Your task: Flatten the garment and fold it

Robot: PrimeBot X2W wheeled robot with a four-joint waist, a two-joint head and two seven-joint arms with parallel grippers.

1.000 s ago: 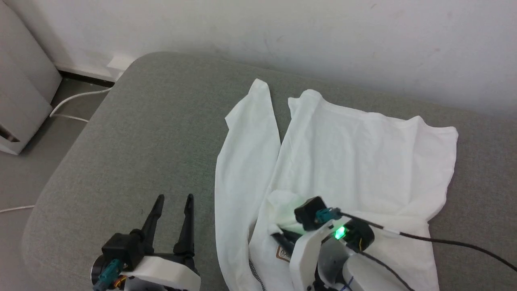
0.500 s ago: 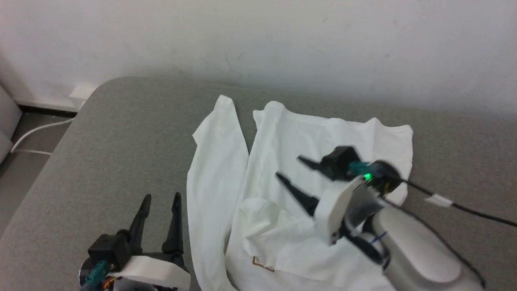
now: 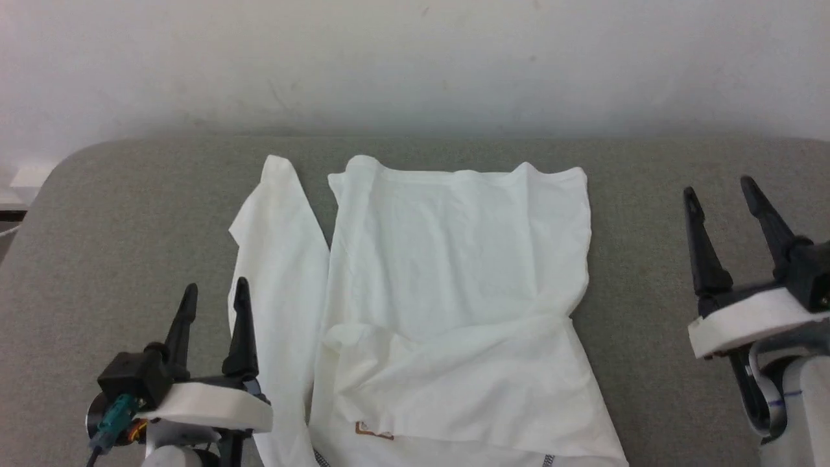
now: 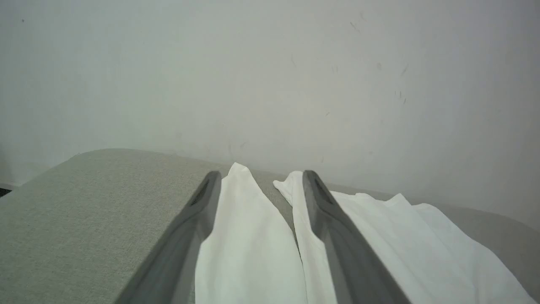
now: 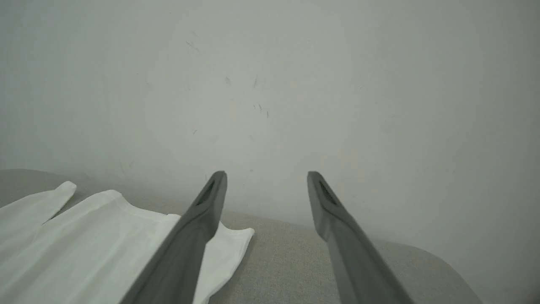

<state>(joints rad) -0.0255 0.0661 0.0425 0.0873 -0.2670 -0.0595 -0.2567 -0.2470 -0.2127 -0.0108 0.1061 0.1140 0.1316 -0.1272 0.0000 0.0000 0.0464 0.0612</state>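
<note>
White garment [image 3: 447, 259], partly flat, on grey upholstered seat [image 3: 130, 227]

Soft matt cloth garment [image 3: 447, 272], coarse-woven cushion [image 3: 130, 214]

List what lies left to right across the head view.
Dark two-fingered left gripper → white soft long-sleeved garment on the grey fabric cushion → dark two-fingered right gripper.
</note>
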